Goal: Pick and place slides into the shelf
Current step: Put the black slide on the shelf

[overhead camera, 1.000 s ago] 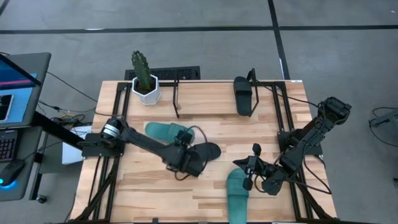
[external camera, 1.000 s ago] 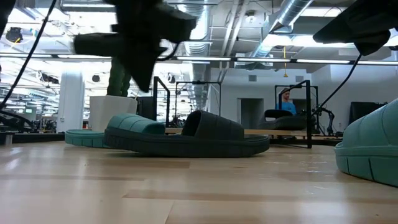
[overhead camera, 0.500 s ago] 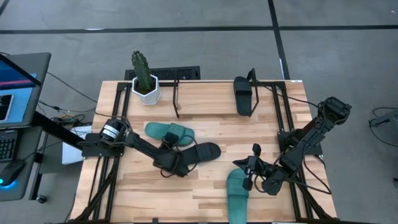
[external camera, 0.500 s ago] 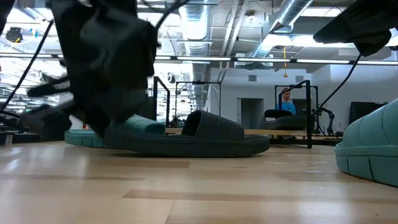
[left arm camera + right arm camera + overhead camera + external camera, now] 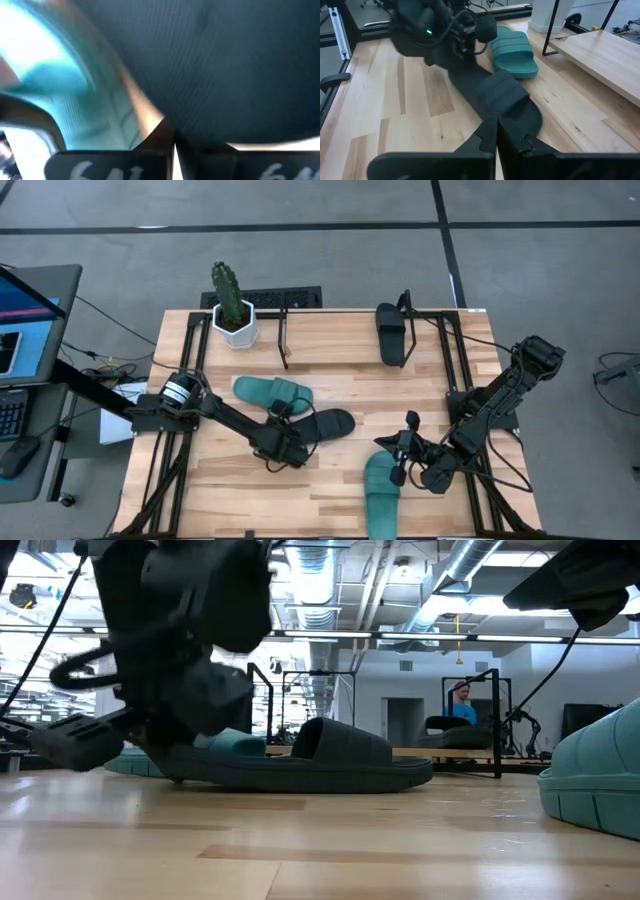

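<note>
Mid-desk, the left gripper (image 5: pixel 283 446) sits at the heel of the black foam slide sandal (image 5: pixel 325 423); its jaws are together. Light, squashy foam: best pinched at the sole edge or wide strap.
</note>
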You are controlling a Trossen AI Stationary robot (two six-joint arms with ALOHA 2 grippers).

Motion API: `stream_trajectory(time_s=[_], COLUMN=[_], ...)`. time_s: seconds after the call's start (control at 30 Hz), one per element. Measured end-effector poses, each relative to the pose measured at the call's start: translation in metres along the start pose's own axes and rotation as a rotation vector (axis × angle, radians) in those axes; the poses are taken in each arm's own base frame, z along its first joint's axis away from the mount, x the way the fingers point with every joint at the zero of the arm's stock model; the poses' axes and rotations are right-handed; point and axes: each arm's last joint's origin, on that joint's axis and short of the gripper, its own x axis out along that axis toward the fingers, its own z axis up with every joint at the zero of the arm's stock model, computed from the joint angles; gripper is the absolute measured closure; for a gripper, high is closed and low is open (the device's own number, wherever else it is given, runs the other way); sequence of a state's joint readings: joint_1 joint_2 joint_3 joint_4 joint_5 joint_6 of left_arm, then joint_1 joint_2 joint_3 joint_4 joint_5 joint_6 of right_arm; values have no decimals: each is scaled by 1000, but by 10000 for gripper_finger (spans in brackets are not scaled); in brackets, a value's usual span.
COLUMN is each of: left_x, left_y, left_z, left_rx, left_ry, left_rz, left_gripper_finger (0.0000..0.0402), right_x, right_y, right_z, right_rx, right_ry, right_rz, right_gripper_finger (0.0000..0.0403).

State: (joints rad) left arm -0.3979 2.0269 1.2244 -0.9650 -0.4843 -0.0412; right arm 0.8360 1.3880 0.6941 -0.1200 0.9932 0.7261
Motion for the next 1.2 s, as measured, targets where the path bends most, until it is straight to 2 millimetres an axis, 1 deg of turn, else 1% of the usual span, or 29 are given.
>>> stream_trajectory(time_s=[0.27,0.4,0.57,0.8,0.97,1.1,1.2], left_x=[-28,-41,-52,-72,-94,-120,-144], left_y=[-7,-6,-2,12,19,23,32], left_z=[28,41,50,58,58,44,26], left_rx=[-17,-23,17,35,28,-7,-83], left_ry=[-213,-314,-387,-431,-413,-451,-524], left_rz=[-113,-159,-120,45,159,213,197], left_gripper_finger=[401,401,401,401,401,401,401], right_x=[0,0,0,0,7,26,44], right_y=[0,0,0,1,10,20,24], right_z=[0,0,0,0,-1,1,9], right_rx=[0,0,11,38,10,-35,-51], right_ry=[0,0,0,17,11,11,14], right_rz=[0,0,1,29,79,181,249], right_gripper_finger=[403,403,403,403,403,403,402])
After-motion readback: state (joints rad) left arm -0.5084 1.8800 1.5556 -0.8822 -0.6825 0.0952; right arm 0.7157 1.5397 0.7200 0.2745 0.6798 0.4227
